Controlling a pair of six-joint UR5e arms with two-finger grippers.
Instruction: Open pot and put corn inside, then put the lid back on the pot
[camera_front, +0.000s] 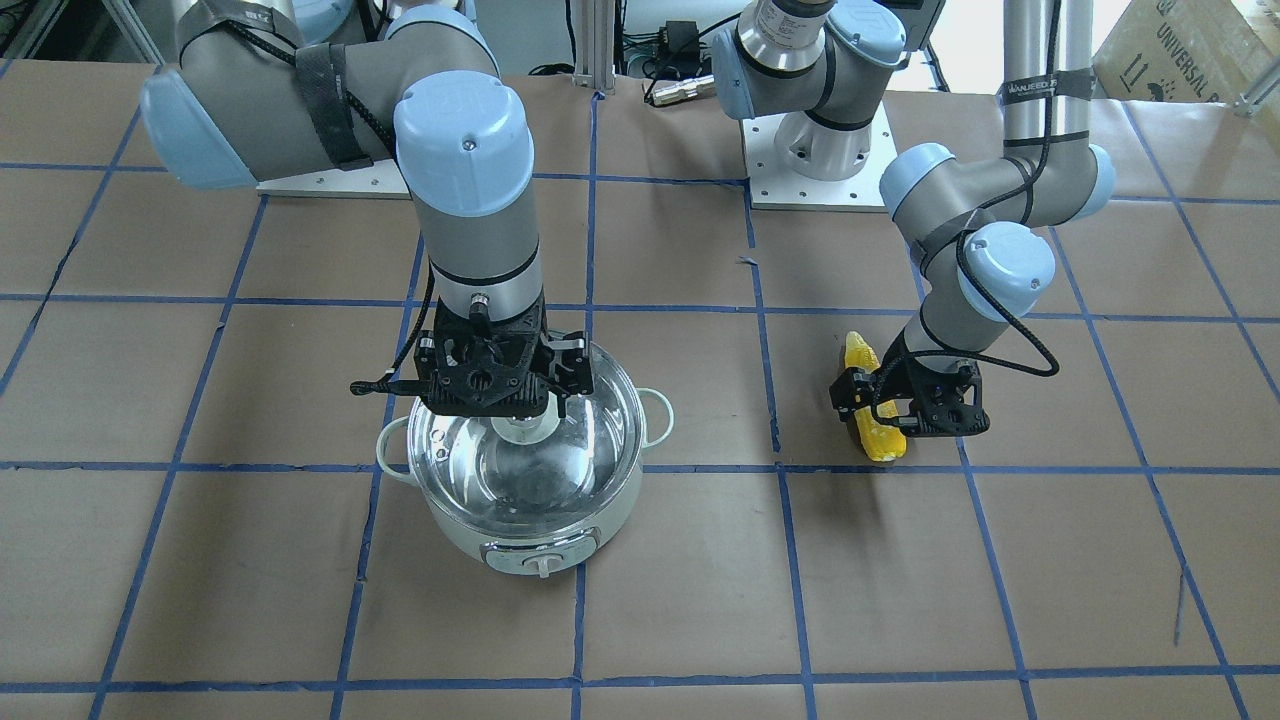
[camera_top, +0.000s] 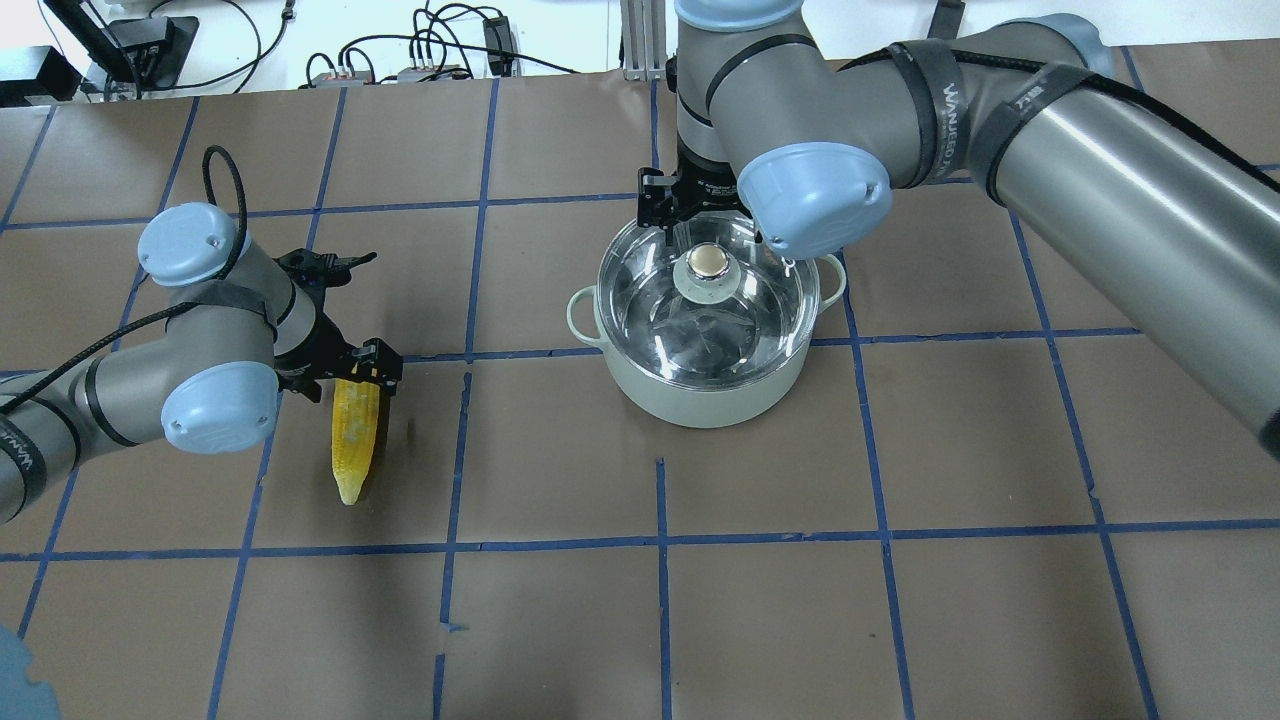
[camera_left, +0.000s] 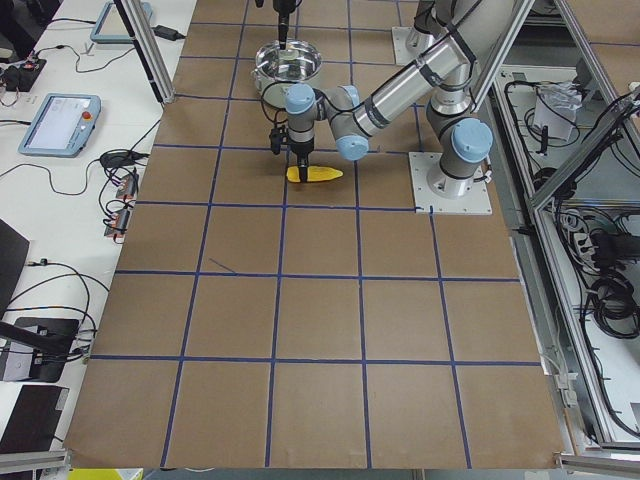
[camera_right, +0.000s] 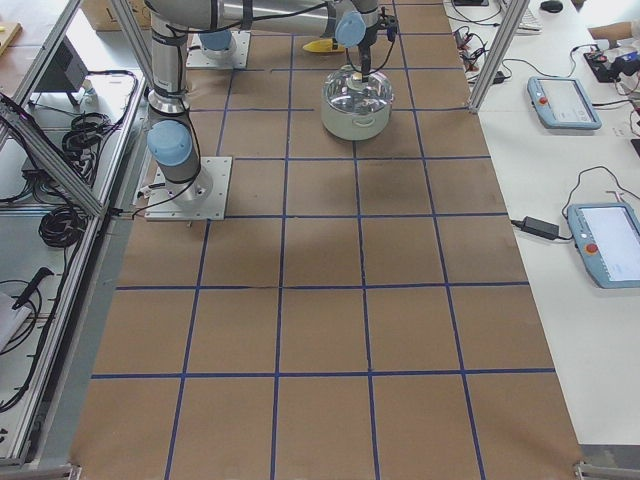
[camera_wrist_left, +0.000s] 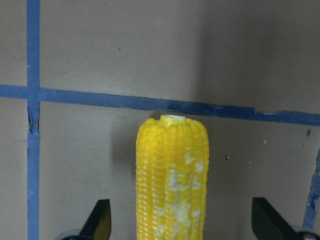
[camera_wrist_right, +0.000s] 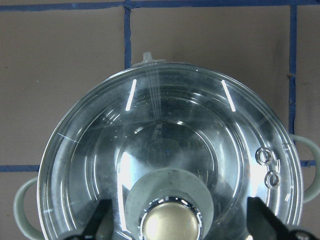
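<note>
The lid (camera_top: 655, 310) sits on the pot (camera_top: 700, 400), so opening is in hand: over the pot's centre the right gripper (camera_wrist_right: 182, 225) straddles the knob (camera_top: 708, 261), jaws spread, gripping nothing. Well to the pot's left the corn (camera_top: 355, 440) lies flat, the left gripper (camera_wrist_left: 183, 220) gaping wide astride it. Next, likely: pinch the knob, lift straight up.

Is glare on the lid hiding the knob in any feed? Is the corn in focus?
Right wrist view: white streaks on the lid, knob clear. Overhead view: reflections across the glass, knob plain. Left wrist view: corn sharp, kernels readable.
</note>
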